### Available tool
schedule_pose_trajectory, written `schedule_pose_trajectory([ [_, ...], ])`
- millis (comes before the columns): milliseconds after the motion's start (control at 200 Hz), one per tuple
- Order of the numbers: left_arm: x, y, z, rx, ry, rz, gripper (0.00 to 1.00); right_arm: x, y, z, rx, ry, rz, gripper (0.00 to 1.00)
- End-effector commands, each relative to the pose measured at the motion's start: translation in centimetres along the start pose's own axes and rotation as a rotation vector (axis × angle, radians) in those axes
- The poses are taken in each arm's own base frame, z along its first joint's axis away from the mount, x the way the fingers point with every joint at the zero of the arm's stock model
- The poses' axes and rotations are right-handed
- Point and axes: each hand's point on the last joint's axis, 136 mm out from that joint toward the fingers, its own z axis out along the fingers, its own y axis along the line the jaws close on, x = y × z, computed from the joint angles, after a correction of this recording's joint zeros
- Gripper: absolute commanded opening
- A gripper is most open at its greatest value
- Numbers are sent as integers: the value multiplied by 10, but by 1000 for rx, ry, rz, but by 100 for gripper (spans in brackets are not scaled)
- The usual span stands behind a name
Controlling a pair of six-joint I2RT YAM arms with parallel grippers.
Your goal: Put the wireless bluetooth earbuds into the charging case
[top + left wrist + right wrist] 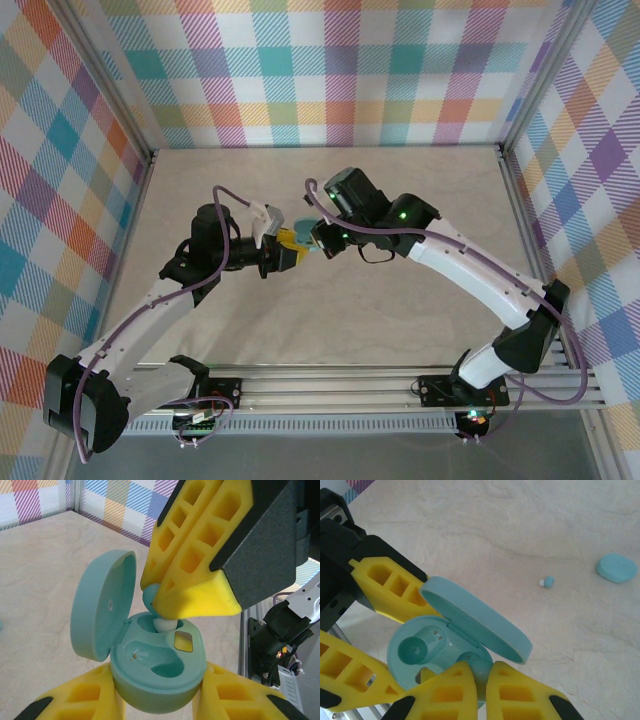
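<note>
My fingers (75,702) are yellow. The case (155,680) between them is teal, and the bud (149,597) above the case is teal with a white tip. The table (40,570) under the case is cream marble, the walls (320,60) pastel plaid.

pastel plaid walls (330,60) enclose a pale marbled tabletop (400,330); aluminium rails (330,385) run along its near edge.

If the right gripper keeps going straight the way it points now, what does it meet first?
Probably the open charging case held by the left gripper: the earbud pinched by the right gripper sits right at one socket.
</note>
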Motion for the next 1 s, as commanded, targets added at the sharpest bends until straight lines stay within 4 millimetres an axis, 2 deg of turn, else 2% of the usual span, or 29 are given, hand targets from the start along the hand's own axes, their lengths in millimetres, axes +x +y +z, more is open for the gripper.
schedule_pose_trajectory([
  [0, -14, -10, -1, 29, -42, 70, 0, 12, 18, 5, -76, 67, -51, 10],
  [410, -15, -10, -2, 22, -42, 76, 0, 11, 26, 1, -121, 70, -56, 27],
  [995, -16, -9, -3, 8, -51, 78, 0, -1, 38, -8, -182, 38, -23, 31],
])
